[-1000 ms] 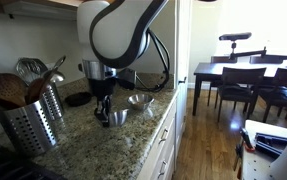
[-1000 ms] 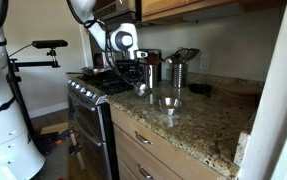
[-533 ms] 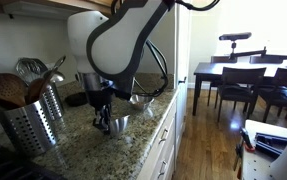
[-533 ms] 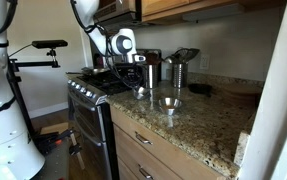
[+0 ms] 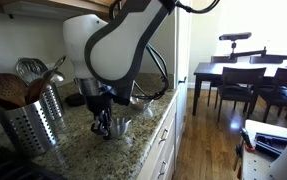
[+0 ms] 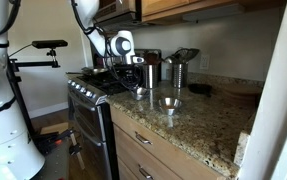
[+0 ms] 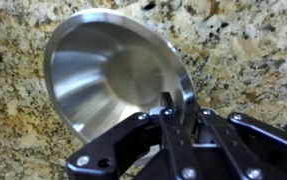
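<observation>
Jaws opening around the rim of a bowl [image 7: 113, 75], letting it go, with one finger showing inside the rim. The bowl is round, shallow, shiny steel with a smooth inside, low over the speckled granite tabletop [image 7: 248, 50]; cannot tell if it rests flat. A second steel bowl [image 5: 140, 101] sits just past the jaws, apart from the first. A perforated metal holder [image 5: 30, 122] with wooden spoons [image 5: 8, 88] stands off to the side, near. A black stove [image 6: 88, 85] is beside the jaws. The arm hides part of the first bowl in the first exterior view.

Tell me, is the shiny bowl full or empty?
Empty. In the wrist view the shiny bowl shows only bare, gleaming metal inside, with nothing in it.
</observation>
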{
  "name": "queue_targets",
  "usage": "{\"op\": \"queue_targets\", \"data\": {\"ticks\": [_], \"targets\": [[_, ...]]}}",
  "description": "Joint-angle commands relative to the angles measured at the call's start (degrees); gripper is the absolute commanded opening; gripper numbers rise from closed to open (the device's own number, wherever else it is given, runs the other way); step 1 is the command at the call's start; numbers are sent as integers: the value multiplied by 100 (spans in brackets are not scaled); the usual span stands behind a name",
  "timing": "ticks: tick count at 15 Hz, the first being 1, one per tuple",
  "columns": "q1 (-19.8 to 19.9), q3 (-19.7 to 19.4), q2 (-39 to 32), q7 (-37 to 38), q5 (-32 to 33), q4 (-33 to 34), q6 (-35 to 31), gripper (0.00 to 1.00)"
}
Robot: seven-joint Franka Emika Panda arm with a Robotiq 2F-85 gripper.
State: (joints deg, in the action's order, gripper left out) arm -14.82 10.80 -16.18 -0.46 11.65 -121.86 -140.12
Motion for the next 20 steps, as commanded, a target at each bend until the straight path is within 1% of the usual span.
{"op": "queue_targets", "data": {"ticks": [1, 6, 9, 11, 15, 16, 20], "targets": [[-123, -44, -85, 294, 120, 140, 220, 47], [-168, -52, -124, 371, 118, 192, 250, 80], [-187, -61, -57, 446, 128, 162, 255, 98], [-184, -57, -2, 478, 105, 152, 287, 100], [-193, -43, 76, 587, 74, 153, 354, 100], [-104, -3, -91, 328, -7, 166, 101, 100], [-115, -2, -86, 374, -6, 197, 151, 100]]}}
